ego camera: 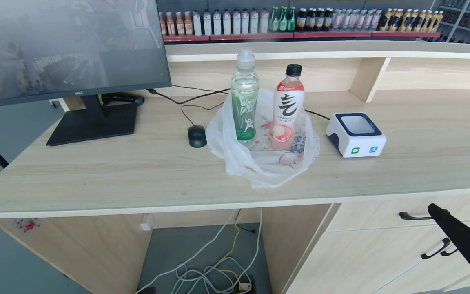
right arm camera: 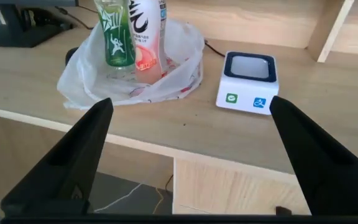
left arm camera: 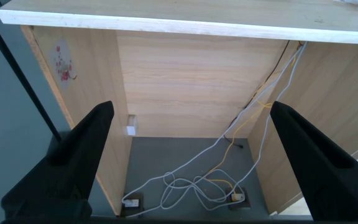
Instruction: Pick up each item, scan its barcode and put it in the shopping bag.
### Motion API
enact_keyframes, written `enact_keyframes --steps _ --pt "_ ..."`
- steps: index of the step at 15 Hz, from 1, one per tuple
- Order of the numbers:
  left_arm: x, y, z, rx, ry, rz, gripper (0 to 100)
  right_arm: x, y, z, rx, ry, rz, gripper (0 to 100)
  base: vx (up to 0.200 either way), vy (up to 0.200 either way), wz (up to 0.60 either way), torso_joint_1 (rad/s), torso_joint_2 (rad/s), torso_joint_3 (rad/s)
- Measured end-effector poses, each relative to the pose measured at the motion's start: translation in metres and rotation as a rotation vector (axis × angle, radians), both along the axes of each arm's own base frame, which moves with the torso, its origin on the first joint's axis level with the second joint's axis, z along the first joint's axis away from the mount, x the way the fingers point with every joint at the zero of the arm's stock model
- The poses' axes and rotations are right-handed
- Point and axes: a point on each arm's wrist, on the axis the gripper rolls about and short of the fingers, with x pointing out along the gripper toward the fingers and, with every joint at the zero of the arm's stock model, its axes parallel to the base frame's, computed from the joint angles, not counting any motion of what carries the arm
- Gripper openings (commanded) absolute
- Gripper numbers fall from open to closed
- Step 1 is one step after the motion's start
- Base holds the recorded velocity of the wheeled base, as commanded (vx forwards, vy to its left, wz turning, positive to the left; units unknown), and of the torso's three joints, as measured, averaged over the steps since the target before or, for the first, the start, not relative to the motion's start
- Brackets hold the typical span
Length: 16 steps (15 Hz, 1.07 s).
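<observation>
Presently the green-labelled bottle [ego camera: 244, 98] and pink drink bottle [ego camera: 287, 110] stand upright, apparently inside the shopping bag [ego camera: 235, 159] on the counter [ego camera: 96, 175], far and left of the nearer right gripper [ego camera: 453, 194], whose fingers are apart.

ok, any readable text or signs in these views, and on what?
Black monitor: bezel logo, too small to read.
White-labelled pink bottle: large black brush character; small print blurred.
Green-labelled clear bottle: white graphics, no legible words.
White box scanner: green and blue icon squares, no words.
</observation>
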Motion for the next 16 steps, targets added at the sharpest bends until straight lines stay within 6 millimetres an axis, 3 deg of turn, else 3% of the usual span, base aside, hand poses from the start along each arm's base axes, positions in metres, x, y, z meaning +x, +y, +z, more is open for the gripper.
enact_keyframes --steps 5,8,12,16 --pt "0.000 0.000 0.000 0.001 0.000 0.000 100 -0.065 -0.022 -0.056 -0.089 0.291 0.000 100 0.000 0.000 0.00 0.000 0.00 0.000" --pt "0.000 0.000 0.000 0.001 0.000 0.000 100 -0.096 -0.032 -0.089 -0.095 0.343 -0.006 100 0.000 0.000 0.00 0.000 0.00 0.000" --pt "0.000 0.000 0.000 0.001 0.000 0.000 100 -0.104 -0.034 -0.092 -0.051 0.278 -0.043 100 0.000 0.000 0.00 0.000 0.00 0.000" --pt "0.000 0.000 0.000 0.000 0.000 0.000 100 -0.105 -0.030 -0.093 -0.020 0.284 -0.254 100 0.000 0.000 0.00 0.000 0.00 0.000"
